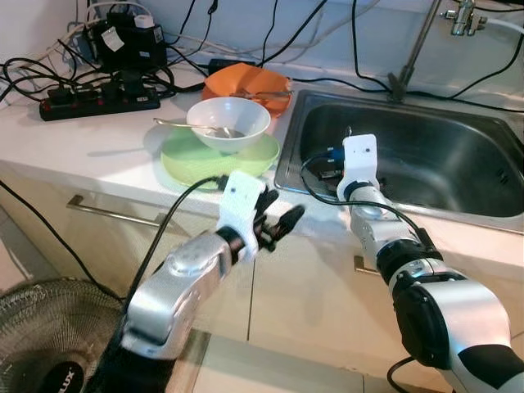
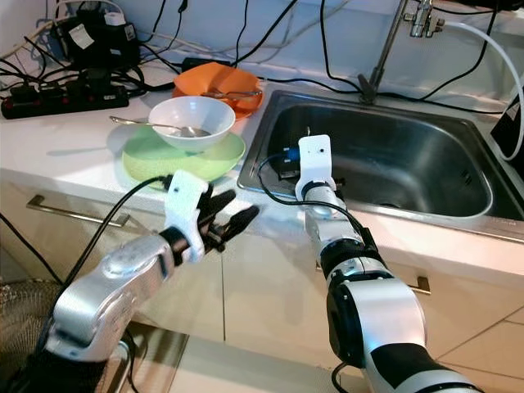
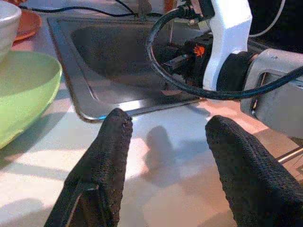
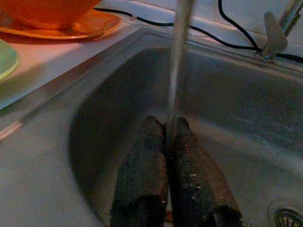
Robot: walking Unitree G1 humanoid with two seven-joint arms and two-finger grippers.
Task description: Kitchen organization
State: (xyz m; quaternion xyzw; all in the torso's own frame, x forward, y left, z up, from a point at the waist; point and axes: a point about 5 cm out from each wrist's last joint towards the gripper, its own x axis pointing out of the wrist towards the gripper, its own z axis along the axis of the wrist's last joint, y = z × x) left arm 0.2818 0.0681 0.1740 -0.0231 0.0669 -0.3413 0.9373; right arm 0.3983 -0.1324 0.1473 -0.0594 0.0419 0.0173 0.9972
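Inside the stainless steel sink, right pincer pinches a thin metal utensil handle; left pincer gapes wide over the white worktop.

Brushed metal sink, glossy white bowl, matt knurled fingers

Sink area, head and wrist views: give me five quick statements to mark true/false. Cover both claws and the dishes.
1. The white bowl sits on the green plate. True.
2. The left claw is shut on a spoon. False: the left claw is open and empty, at the counter edge near the green plate.
3. The right claw is over the sink, shut on a thin metal utensil. True.
4. The orange bowl lies in the sink. False: the orange bowl stands on an orange plate on the counter, behind the white bowl.
5. A spoon rests in the white bowl. True.
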